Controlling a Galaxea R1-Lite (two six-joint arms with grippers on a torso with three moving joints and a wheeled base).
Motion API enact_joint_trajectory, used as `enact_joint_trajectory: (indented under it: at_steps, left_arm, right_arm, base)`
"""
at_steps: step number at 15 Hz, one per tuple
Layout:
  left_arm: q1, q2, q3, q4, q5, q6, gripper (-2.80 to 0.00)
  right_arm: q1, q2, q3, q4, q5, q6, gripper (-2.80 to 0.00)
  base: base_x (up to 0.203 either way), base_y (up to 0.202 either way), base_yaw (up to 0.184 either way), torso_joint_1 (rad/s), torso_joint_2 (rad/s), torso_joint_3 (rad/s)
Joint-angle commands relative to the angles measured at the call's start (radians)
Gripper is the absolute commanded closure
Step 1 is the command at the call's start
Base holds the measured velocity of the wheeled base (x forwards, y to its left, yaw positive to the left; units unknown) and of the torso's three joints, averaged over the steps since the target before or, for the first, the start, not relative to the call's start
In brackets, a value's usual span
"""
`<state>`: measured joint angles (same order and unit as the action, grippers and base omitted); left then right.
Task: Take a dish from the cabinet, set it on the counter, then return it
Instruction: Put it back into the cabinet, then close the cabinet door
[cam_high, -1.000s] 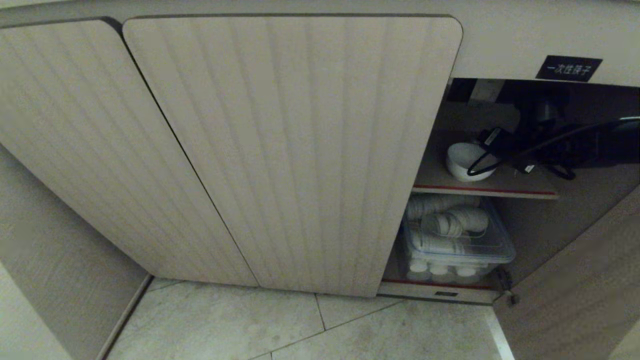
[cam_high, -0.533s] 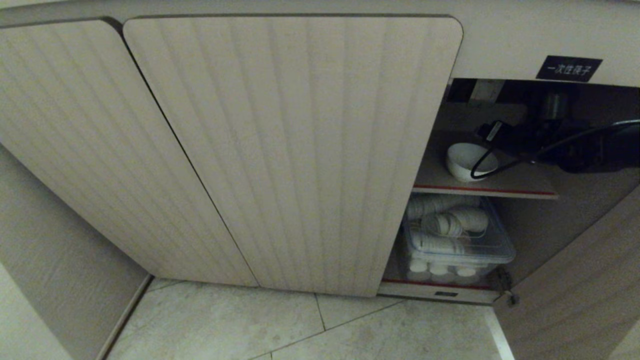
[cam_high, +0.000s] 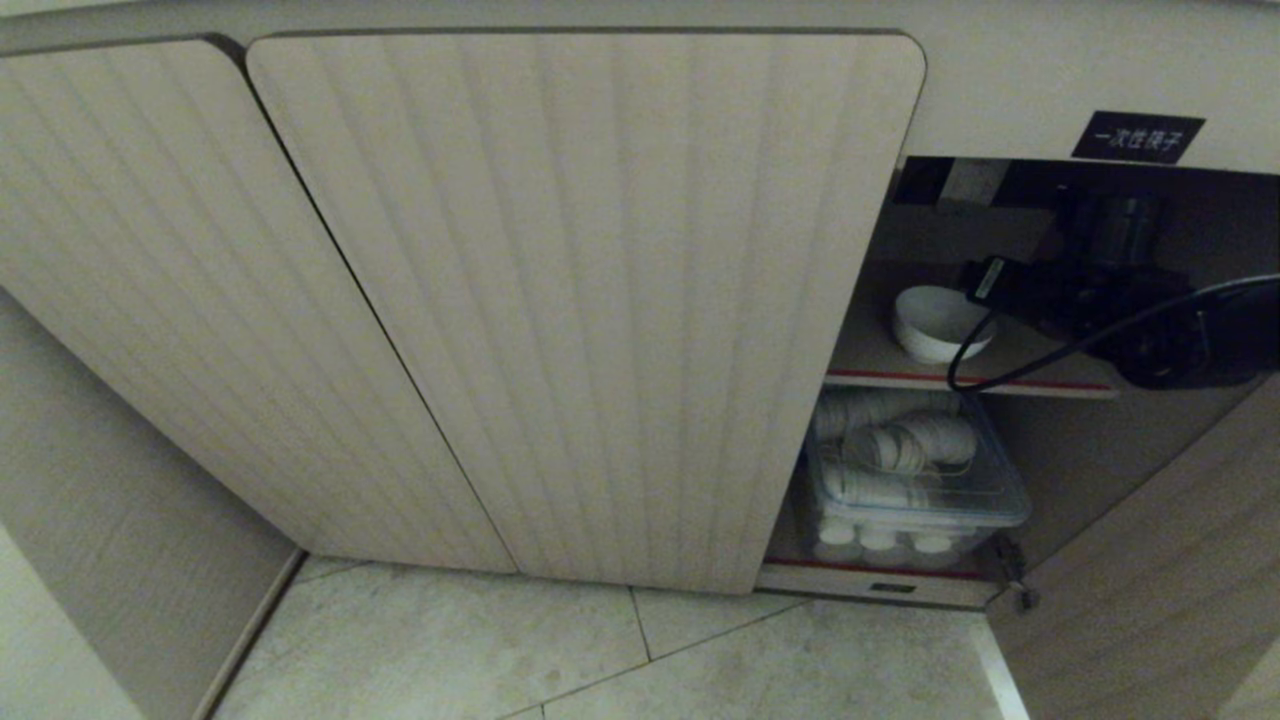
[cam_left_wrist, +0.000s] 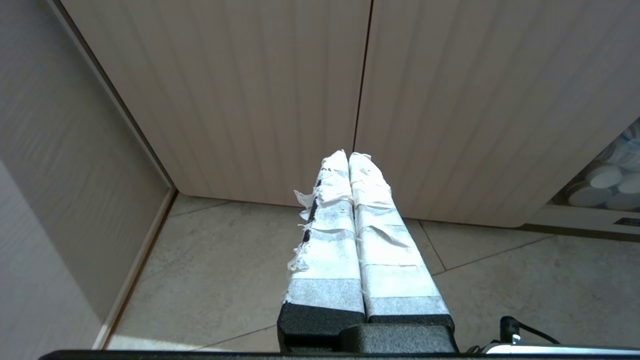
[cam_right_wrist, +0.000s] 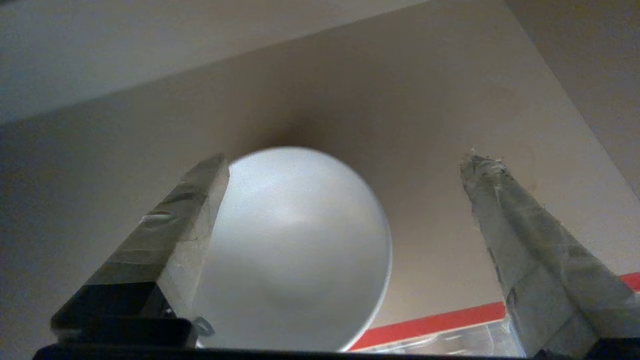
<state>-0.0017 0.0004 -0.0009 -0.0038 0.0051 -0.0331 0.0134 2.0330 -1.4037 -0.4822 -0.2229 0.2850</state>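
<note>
The dish (cam_high: 932, 322), a small white bowl, stands on the red-edged upper shelf (cam_high: 1040, 383) of the cabinet (cam_high: 580, 300), behind the open right door. My right arm (cam_high: 1100, 310) reaches into that compartment just right of the dish. In the right wrist view the right gripper (cam_right_wrist: 347, 165) is open wide over the dish (cam_right_wrist: 295, 250). One taped finger (cam_right_wrist: 190, 225) overlaps its rim and the other (cam_right_wrist: 505, 225) stands well clear. Nothing is gripped. The left gripper (cam_left_wrist: 350, 157) is shut and empty, parked before the closed doors. The counter is out of view.
Under the shelf a clear plastic box (cam_high: 915, 480) holds stacked white ribbed cups. The opened door (cam_high: 1170, 560) stands at the right. A black label (cam_high: 1137, 137) sits above the opening. A black cable (cam_high: 1010, 375) loops in front of the shelf edge. Tiled floor (cam_high: 600, 650) lies below.
The right wrist has turned and the forearm has sunk lower in the opening. The dish still sits level on the shelf. The left arm has not moved.
</note>
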Motion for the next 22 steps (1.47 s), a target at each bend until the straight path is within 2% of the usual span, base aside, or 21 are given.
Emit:
enact_joint_trajectory:
  at_steps: [1, 9, 14, 17, 22]
  left_arm:
    - [0.0, 0.0, 0.0, -0.001, -0.001, -0.001, 0.0]
    - [0.0, 0.0, -0.001, -0.001, -0.001, -0.001, 0.0]
    - [0.0, 0.0, -0.001, -0.001, 0.0, -0.001, 0.0]
    - [0.0, 0.0, 0.0, -0.001, -0.001, -0.001, 0.0]
    - [0.0, 0.0, 0.0, -0.001, -0.001, -0.001, 0.0]
  right_arm:
    - [0.0, -0.004, 0.017, -0.014, 0.0, -0.027, 0.0]
    - [0.0, -0.05, 0.102, -0.079, 0.002, -0.035, 0.0]
    - [0.0, -0.109, 0.259, -0.229, 0.006, -0.057, 0.0]
    - [-0.001, -0.138, 0.308, -0.26, 0.022, -0.061, 0.0]
    - [0.0, -0.22, 0.464, -0.34, 0.068, -0.09, 0.0]
  base:
    - [0.0, 0.0, 0.0, 0.0, 0.0, 0.0]
    - [0.0, 0.0, 0.0, 0.0, 0.0, 0.0]
    - [0.0, 0.0, 0.0, 0.0, 0.0, 0.0]
    - [0.0, 0.0, 0.0, 0.0, 0.0, 0.0]
    - [0.0, 0.0, 0.0, 0.0, 0.0, 0.0]
